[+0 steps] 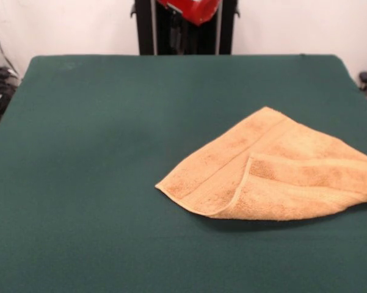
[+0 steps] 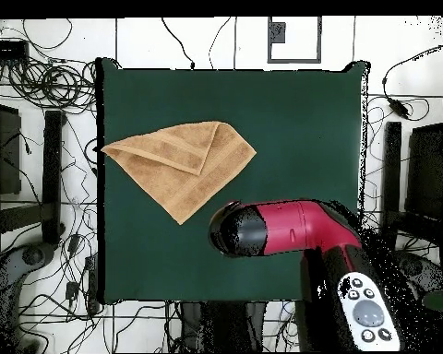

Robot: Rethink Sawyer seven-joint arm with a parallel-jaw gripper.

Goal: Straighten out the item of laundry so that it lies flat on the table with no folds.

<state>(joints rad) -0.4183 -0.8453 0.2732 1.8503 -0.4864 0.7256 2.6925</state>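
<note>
We are seeing a plain white wall [image 1: 305, 27] standing behind, and black cables [image 2: 50, 83] sprawling over the white tiled floor [image 2: 207, 41].

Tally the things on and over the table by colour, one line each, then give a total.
Orange-tan: 1, the folded towel
Dark green: 1, the table cloth
Red and black: 1, the robot arm above the table

Total: 3

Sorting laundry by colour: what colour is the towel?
Orange-tan towel, seen best in the front view.
</note>
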